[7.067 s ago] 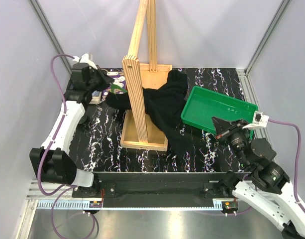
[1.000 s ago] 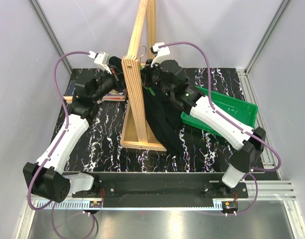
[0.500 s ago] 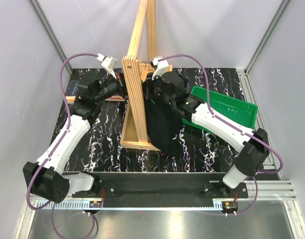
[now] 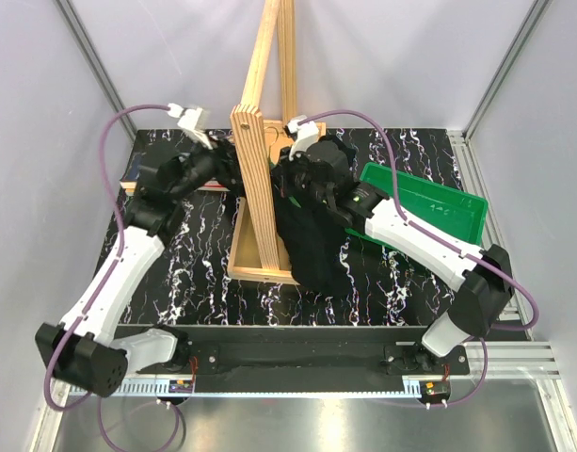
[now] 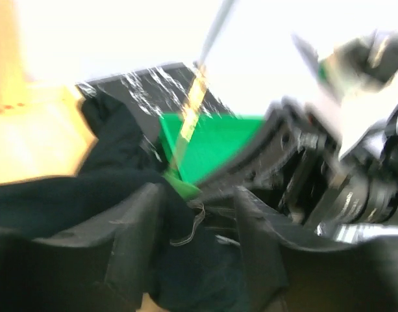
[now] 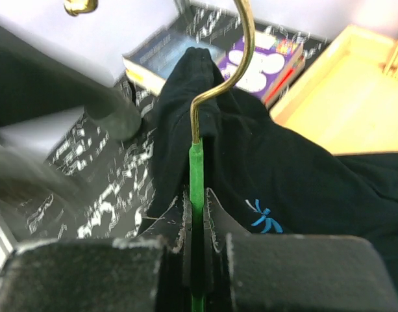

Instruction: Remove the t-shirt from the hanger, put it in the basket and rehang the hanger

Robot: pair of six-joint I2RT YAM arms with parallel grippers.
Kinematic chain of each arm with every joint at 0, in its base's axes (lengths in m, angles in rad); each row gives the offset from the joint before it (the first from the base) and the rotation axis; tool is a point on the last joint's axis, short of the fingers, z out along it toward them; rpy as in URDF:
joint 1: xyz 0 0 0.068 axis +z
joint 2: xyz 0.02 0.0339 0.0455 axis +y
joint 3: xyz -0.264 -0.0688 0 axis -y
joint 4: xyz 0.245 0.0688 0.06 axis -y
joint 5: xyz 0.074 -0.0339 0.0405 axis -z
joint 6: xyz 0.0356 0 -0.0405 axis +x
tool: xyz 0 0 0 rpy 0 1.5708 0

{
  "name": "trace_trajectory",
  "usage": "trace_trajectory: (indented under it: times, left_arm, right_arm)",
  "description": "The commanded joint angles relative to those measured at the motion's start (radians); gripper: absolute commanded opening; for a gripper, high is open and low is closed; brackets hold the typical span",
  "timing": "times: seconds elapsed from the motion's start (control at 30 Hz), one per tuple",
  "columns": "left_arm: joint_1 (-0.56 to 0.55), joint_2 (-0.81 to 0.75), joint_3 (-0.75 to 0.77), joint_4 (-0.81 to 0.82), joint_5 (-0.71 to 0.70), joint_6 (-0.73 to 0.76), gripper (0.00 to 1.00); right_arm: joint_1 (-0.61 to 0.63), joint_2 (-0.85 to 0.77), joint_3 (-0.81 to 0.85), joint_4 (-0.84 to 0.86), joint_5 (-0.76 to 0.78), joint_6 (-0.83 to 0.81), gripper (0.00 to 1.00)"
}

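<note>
The black t-shirt [image 4: 309,235] hangs in a bunch beside the wooden stand, under my right gripper [image 4: 294,175]. In the right wrist view that gripper [image 6: 197,195] is shut on the green neck of the hanger [image 6: 196,170], just below its metal hook [image 6: 232,62]. Black t-shirt fabric [image 6: 289,175] with a small blue logo drapes around the hanger. My left gripper [image 4: 227,162] reaches in from the other side of the stand. In its blurred wrist view its jaws [image 5: 199,218] stand apart with t-shirt fabric [image 5: 186,260] between them and a bit of green hanger [image 5: 184,186] just beyond.
The tall pale wooden stand [image 4: 255,179] rises between the two arms on its flat base [image 4: 260,264]. A green tray [image 4: 434,202] lies at the right, partly under the right arm. Books [image 6: 254,65] lie at the back left of the marbled table [image 4: 199,245].
The left gripper's jaws have gone from shut to apart, and that arm has pushed in closer to the stand. The right gripper has come down a little with the hanger and shirt.
</note>
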Motion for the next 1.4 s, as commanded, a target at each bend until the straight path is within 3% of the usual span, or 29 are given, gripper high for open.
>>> trace_trajectory:
  times: [0.0, 0.13, 0.37, 0.67, 0.87, 1.0, 1.1, 1.37]
  left_arm:
    - [0.079, -0.095, -0.040, 0.132, -0.105, -0.068, 0.62]
    - [0.090, -0.095, -0.040, 0.169, -0.061, -0.061, 0.65]
    - [0.090, -0.058, -0.040, 0.232, 0.054, -0.097, 0.60]
    - [0.105, -0.007, -0.008, 0.181, 0.066, -0.126, 0.59]
    - [0.125, 0.029, 0.012, 0.153, 0.066, -0.143, 0.54]
    - [0.134, 0.059, 0.018, 0.169, 0.115, -0.176, 0.37]
    - [0.137, 0.077, 0.026, 0.158, 0.129, -0.189, 0.32]
    - [0.140, 0.108, 0.031, 0.210, 0.217, -0.225, 0.39]
  right_arm:
    - [-0.008, -0.044, 0.031, -0.017, -0.098, -0.031, 0.00]
    - [-0.036, -0.010, 0.077, -0.055, -0.189, -0.054, 0.00]
    - [-0.088, 0.087, 0.227, -0.137, -0.454, -0.042, 0.00]
    - [-0.088, 0.160, 0.327, -0.196, -0.591, -0.037, 0.00]
    - [-0.086, 0.179, 0.349, -0.195, -0.637, -0.014, 0.00]
    - [-0.086, 0.180, 0.356, -0.195, -0.623, -0.014, 0.00]
    - [-0.086, 0.180, 0.361, -0.186, -0.614, -0.011, 0.00]
    - [-0.086, 0.194, 0.390, -0.180, -0.635, 0.001, 0.00]
